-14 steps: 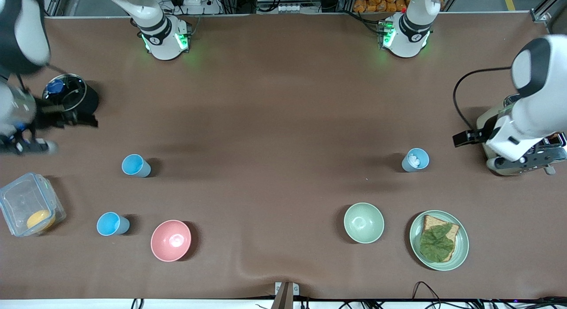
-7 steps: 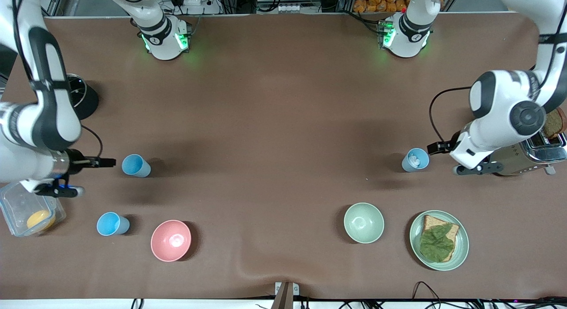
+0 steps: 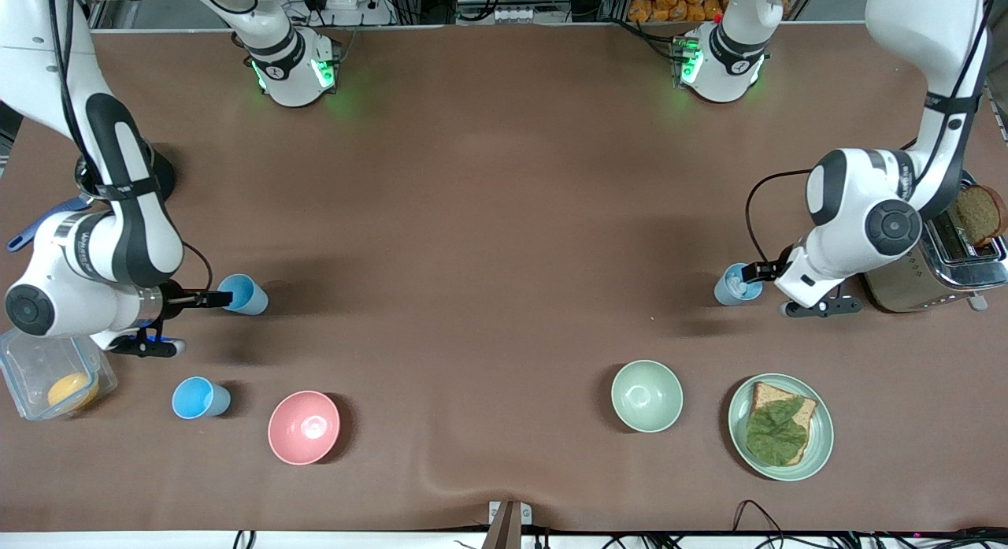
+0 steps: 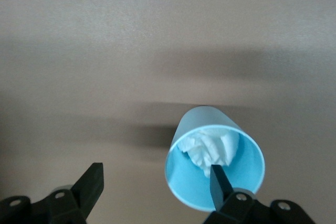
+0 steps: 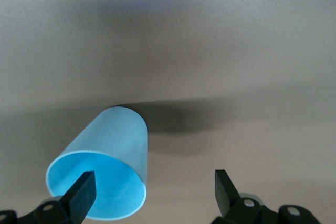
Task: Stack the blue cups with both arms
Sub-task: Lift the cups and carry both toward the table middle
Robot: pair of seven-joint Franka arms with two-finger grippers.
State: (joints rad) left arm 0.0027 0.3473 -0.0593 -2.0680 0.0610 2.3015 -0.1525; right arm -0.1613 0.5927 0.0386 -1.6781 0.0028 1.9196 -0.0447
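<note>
Lighting's pretty even and bright across the brown surface point(image 3: 488, 218), looks like it comes from overhead. Soft wide shadows sit mid-frame in the front view, and each cup and bowl throws a short dark shadow toward the middle of the frame. Green glow around both arm bases at the top. No harsh glare, just a mild sheen inside the pink bowl point(image 3: 304, 427). Front view is sharp edge to edge. Both wrist views are softer: the surface looks smeary, broad blurry shadow bands cross it, and the black jaws at the bottom edge are a bit fuzzy.
</note>
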